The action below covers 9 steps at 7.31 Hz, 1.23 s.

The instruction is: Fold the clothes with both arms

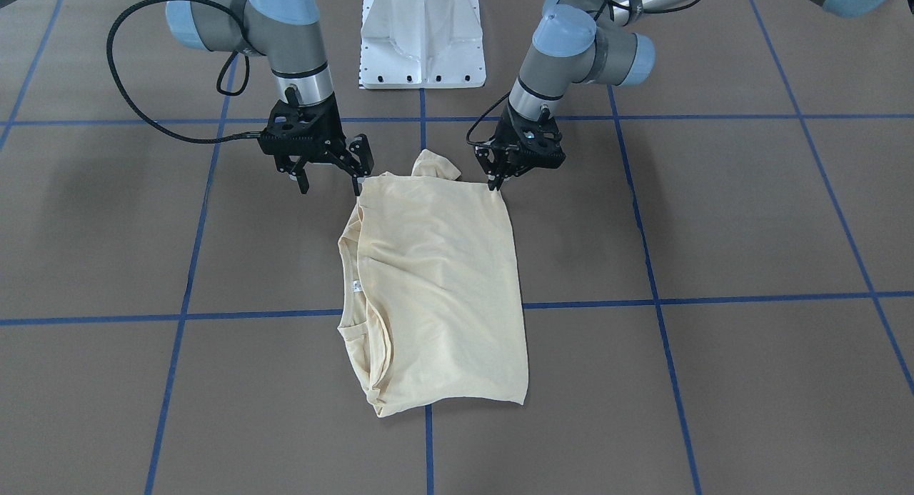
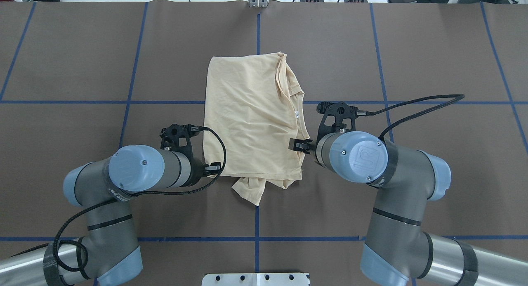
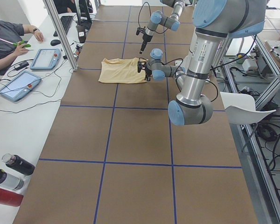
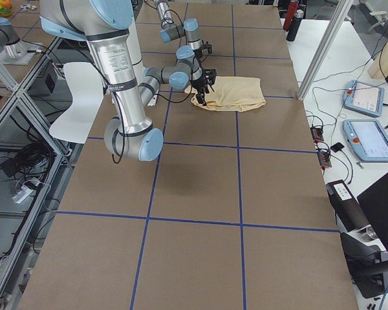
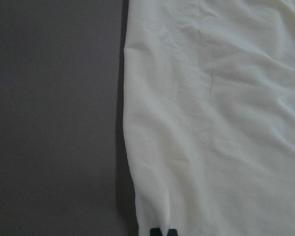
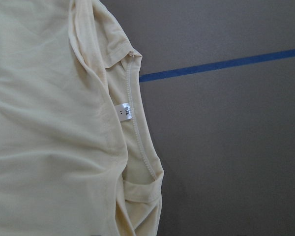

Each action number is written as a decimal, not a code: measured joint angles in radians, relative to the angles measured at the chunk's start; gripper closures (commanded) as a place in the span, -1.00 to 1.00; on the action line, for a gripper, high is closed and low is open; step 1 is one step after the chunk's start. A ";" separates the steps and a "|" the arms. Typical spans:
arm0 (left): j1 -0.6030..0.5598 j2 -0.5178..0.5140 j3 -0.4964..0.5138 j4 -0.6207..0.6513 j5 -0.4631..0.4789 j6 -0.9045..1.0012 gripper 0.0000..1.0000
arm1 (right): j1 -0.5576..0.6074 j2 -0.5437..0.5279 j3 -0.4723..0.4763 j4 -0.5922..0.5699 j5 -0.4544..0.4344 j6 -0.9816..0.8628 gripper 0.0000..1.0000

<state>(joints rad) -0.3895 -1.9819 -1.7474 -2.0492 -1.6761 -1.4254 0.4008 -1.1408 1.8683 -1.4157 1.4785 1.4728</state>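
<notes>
Your T-shirt (image 1: pixel 443 281) lies folded at mid-frame on the table (image 1: pixel 714 216); left gripper (image 1: pixel 493 184), upper right, pinches its corner shut, right gripper (image 1: pixel 330 188), upper left, stands spread at the other corner, likely so both lift one edge together.

The shirt's neck label (image 6: pixel 123 111) faintly reads "SIZE"; the right arm's blue cap (image 2: pixel 358 156) bears "UR"

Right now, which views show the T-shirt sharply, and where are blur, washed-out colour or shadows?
Left wrist view: the T-shirt is washed out nearly white and soft, its creases faint. Right wrist view: sharp, the neck label and collar stitching clear. Front-facing view: even light, soft arm shadows on the table.
</notes>
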 measured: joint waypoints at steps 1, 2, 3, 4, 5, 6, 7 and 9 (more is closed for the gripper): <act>0.000 0.000 -0.001 0.000 0.000 -0.001 1.00 | -0.010 0.011 -0.054 0.059 -0.023 0.039 -0.59; 0.000 0.000 -0.001 -0.001 0.000 -0.001 1.00 | -0.017 0.027 -0.103 0.110 -0.040 0.077 -0.59; 0.000 0.000 -0.001 -0.002 -0.001 -0.002 1.00 | -0.026 0.041 -0.129 0.130 -0.054 0.116 -0.57; 0.000 0.000 0.000 -0.002 -0.001 -0.002 1.00 | -0.039 0.048 -0.141 0.136 -0.066 0.153 -0.56; 0.000 0.000 0.000 -0.003 -0.001 -0.003 1.00 | -0.055 0.050 -0.152 0.137 -0.085 0.182 -0.45; 0.000 0.000 0.000 -0.003 -0.001 -0.003 1.00 | -0.065 0.052 -0.161 0.129 -0.102 0.195 -0.13; 0.000 -0.001 0.000 -0.003 -0.001 -0.003 1.00 | -0.069 0.055 -0.164 0.114 -0.110 0.200 -0.08; 0.000 -0.001 0.001 -0.003 -0.001 -0.003 1.00 | -0.072 0.059 -0.167 0.100 -0.123 0.194 -0.07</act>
<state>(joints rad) -0.3894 -1.9828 -1.7462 -2.0524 -1.6766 -1.4285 0.3289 -1.0820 1.7012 -1.3154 1.3554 1.6663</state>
